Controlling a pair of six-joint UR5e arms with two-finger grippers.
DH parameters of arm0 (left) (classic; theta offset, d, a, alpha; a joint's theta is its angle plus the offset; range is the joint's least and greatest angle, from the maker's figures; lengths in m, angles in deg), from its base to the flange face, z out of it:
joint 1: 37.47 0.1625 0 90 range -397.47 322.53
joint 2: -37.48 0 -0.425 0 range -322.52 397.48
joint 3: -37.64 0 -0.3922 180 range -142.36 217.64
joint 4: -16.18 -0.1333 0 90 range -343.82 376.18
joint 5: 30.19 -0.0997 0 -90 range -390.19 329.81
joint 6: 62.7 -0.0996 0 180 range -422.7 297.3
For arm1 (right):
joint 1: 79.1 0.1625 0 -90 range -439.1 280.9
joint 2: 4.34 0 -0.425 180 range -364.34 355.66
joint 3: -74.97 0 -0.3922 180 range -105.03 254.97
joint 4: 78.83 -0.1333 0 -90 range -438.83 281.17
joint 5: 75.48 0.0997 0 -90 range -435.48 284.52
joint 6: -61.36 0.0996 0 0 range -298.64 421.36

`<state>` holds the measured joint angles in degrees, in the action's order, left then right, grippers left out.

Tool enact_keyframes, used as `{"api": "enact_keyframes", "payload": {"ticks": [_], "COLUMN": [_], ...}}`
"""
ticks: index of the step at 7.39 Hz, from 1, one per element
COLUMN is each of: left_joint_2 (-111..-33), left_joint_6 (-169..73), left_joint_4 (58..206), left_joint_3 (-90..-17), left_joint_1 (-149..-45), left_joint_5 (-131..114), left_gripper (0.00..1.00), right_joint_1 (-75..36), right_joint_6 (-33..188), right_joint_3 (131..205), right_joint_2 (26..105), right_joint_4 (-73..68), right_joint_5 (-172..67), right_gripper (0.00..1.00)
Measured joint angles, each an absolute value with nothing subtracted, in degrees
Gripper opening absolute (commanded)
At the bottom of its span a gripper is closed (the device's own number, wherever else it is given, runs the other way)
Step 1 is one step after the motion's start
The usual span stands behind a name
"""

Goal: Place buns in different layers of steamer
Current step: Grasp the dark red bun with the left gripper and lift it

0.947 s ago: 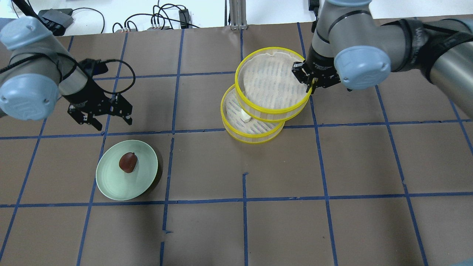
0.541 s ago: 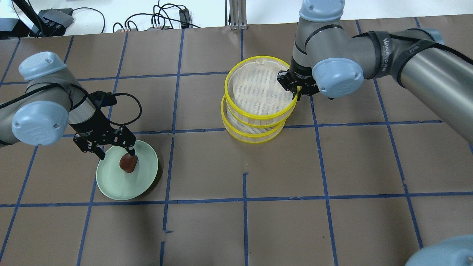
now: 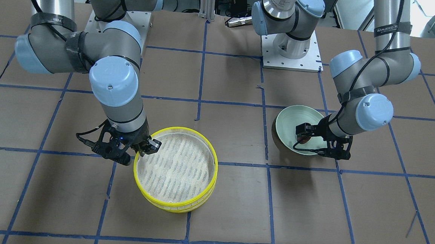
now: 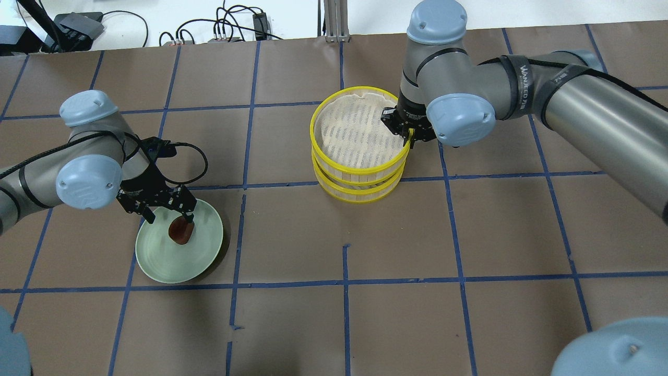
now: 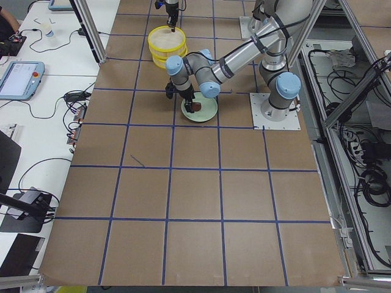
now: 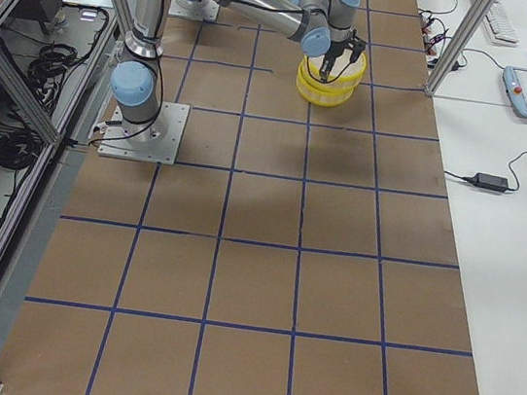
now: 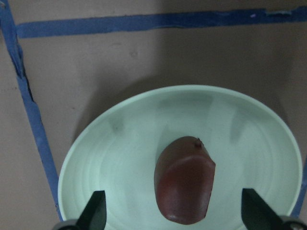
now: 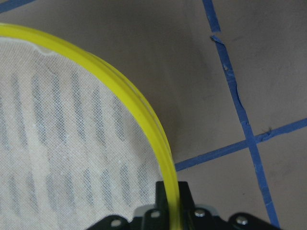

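The right gripper [image 4: 406, 133] is pinched on the rim of the top tray [image 4: 355, 130], which sits square on the steamer [image 4: 359, 193]. I'd release it gently. Well off to the steamer's left, the left gripper [image 4: 168, 215] straddles the brown bun [image 7: 184, 179] on the plate [image 7: 120, 143], jaws apart. It should close across the narrow width. The table [image 4: 469, 235] is brown with a blue tape grid [image 4: 344, 282], and cables [image 4: 224, 26] lie beyond the steamer.

Left fingers [image 7: 96, 212] apart, right fingers [image 8: 186, 197] tight

Bright, even light from above; a soft shadow lies on the bench [image 4: 469, 235] just beside the plate [image 4: 156, 261]; wrist views slightly blurred.
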<state>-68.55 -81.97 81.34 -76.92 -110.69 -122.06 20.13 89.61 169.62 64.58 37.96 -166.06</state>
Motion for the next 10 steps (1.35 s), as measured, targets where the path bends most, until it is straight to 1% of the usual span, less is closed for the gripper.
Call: {"api": "enact_keyframes", "payload": {"ticks": [3, 4, 5, 6, 7, 9, 10], "left_joint_2": [-68.3, -68.0, -67.9, -67.9, -67.9, -68.0, -67.9], "left_joint_6": [-78.6, -77.7, -77.2, -76.6, -75.5, -72.5, -71.6], "left_joint_4": [80.5, 80.6, 80.7, 80.8, 80.8, 80.9, 80.9], "left_joint_3": [-77.3, -77.4, -77.5, -77.7, -77.9, -78.8, -79.3], "left_joint_1": [-111.0, -111.1, -111.1, -111.1, -111.1, -111.2, -111.2], "left_joint_5": [-122.2, -122.2, -121.9, -121.6, -121.4, -120.8, -120.2], "left_gripper": [0.98, 0.94, 0.83, 0.63, 0.54, 0.28, 0.26], "right_joint_1": [20.1, 20.1, 20.1, 20.1, 20.1, 20.1, 20.1], "right_joint_6": [89.4, 89.4, 89.5, 89.5, 89.6, 89.7, 89.7], "right_joint_3": [170.3, 170.5, 170.5, 170.6, 170.6, 170.7, 170.7], "right_joint_2": [64.6, 64.6, 64.6, 64.7, 64.7, 64.7, 64.7], "right_joint_4": [37.9, 38.1, 38.5, 38.6, 38.6, 38.5, 38.5], "right_joint_5": [-166.2, -166.0, -165.8, -165.8, -165.7, -165.7, -165.7], "right_gripper": [0.14, 0.14, 0.14, 0.14, 0.14, 0.15, 0.15]}}
